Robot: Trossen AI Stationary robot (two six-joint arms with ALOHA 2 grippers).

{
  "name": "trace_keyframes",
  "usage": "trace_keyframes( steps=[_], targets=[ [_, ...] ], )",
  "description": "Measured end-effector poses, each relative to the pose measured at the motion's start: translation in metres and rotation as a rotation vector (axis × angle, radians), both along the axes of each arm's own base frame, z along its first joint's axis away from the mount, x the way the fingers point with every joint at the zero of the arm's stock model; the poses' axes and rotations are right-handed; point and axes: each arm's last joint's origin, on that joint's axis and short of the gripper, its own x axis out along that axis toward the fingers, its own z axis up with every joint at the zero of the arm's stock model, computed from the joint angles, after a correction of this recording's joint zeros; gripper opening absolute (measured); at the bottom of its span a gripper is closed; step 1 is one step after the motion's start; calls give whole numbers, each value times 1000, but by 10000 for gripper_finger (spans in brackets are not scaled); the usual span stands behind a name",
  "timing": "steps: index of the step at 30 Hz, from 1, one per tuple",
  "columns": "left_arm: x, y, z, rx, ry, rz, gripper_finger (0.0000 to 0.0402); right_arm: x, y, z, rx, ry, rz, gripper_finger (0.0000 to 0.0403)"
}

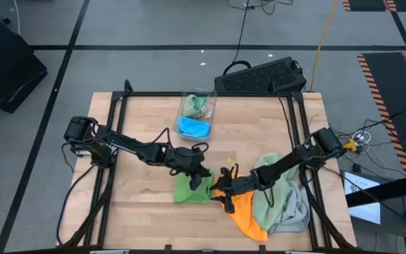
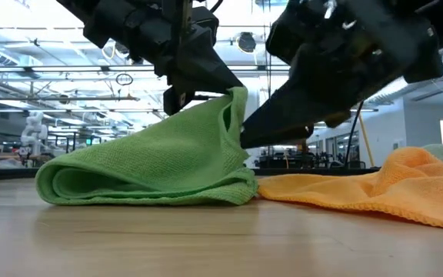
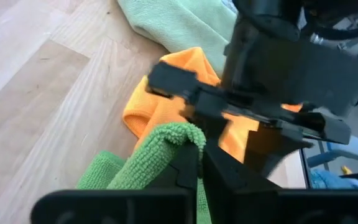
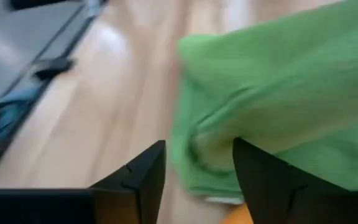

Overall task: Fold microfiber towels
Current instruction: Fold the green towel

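The bright green microfiber towel (image 1: 187, 190) lies folded on the table's near middle, its lower layers flat on the wood (image 2: 144, 165). One end is raised into a peak (image 2: 235, 98), and my left gripper (image 1: 201, 176) is shut on it. My right gripper (image 1: 220, 192) is open right beside that peak, on its right. In the right wrist view its fingers (image 4: 197, 171) stand apart, with the towel's folded layers (image 4: 278, 93) just ahead of them. An orange towel (image 1: 249, 215), a sage green one (image 1: 273, 180) and a light grey one (image 1: 296, 212) lie heaped to the right. My left gripper pinches the raised edge of the green towel (image 3: 188, 132) between its two shut fingers, which slant down from the table's left side. Several layers seem caught there. That end is lifted off the table, and the rest lies folded on the wood. My right gripper: I cannot tell whether its open fingers touch the towel.
A clear plastic bin (image 1: 197, 113) at the far middle holds a blue cloth and a green one. A black case (image 1: 259, 76) lies beyond the far edge. The orange towel (image 2: 375, 188) lies against the green one's right side. Bare wood lies to the left and near.
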Motion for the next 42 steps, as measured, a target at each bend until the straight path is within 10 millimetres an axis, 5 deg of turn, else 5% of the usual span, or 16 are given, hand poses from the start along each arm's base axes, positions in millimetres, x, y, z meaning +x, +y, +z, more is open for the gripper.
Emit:
trace_keyframes(
  steps=[13, 19, 23, 30, 36, 42],
  targets=[
    [0, 2, -1, 43, 2, 55, 7, -3, 7, 2, 99, -29, -192, 250],
    [0, 3, 0, 43, -1, 58, 16, 1, 5, -13, 114, -26, -232, 261],
    [0, 3, -1, 42, 0, 58, 12, 4, 3, -21, 143, -31, -252, 212],
    [-1, 2, 1, 19, 3, -11, 15, 7, 14, -7, 220, -153, -110, 17],
    [-10, 6, 13, -24, 28, -117, 12, 6, 24, 1, 295, -216, -65, 19],
    [-11, 14, 6, 2, 76, -91, 13, 5, 19, -12, 249, -128, -136, 6]
  ],
)
